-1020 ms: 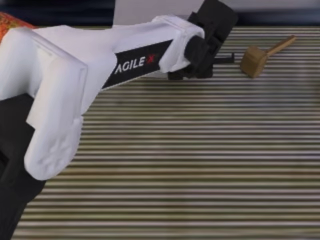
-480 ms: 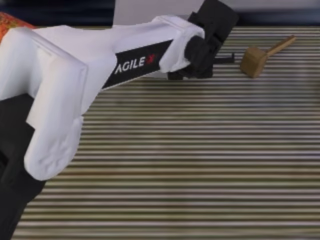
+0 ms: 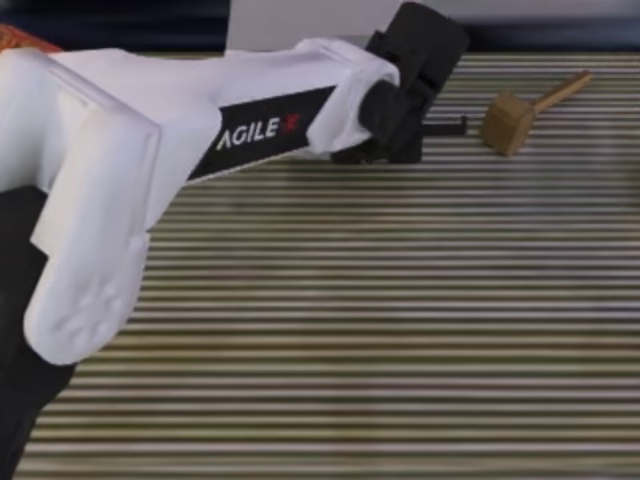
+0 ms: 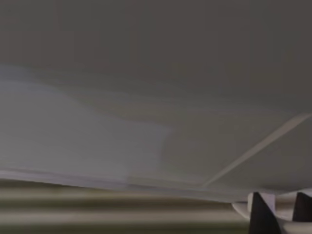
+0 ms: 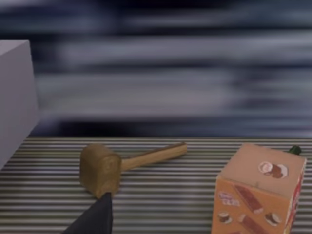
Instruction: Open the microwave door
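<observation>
The left arm (image 3: 180, 150) reached across the striped desk (image 3: 380, 330) to the microwave (image 3: 300, 20) at the far edge, left of centre in the top view. Its hand (image 3: 425, 100) sat close against the grey microwave (image 4: 156, 87), which filled the left wrist view; whether the fingers were apart or together could not be told, nor could the door be made out. A wooden mallet (image 3: 525, 112) lay just right of that hand. The right wrist view showed the mallet (image 5: 117, 168), an orange carton (image 5: 258, 192) and one dark fingertip (image 5: 95, 217).
</observation>
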Controlling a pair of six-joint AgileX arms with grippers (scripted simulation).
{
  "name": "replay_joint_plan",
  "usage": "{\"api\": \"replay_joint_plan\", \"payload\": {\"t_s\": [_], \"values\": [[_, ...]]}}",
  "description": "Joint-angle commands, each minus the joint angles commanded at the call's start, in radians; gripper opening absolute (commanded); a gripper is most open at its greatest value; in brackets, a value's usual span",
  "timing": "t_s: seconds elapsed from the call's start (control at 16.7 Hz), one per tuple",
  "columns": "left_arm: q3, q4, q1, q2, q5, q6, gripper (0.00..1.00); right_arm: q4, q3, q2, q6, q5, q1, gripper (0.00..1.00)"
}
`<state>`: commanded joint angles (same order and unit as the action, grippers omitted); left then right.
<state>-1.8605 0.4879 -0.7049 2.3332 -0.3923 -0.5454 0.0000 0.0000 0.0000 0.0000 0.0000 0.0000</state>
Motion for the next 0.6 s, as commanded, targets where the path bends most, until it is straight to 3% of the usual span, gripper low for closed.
{"api": "replay_joint_plan", "payload": {"t_s": [0.6], "values": [[0.011,-0.007,0.002,-0.007,0.003,0.005,0.0,0.0,0.0,0.0,0.0,0.0,0.0,1.0]]}}
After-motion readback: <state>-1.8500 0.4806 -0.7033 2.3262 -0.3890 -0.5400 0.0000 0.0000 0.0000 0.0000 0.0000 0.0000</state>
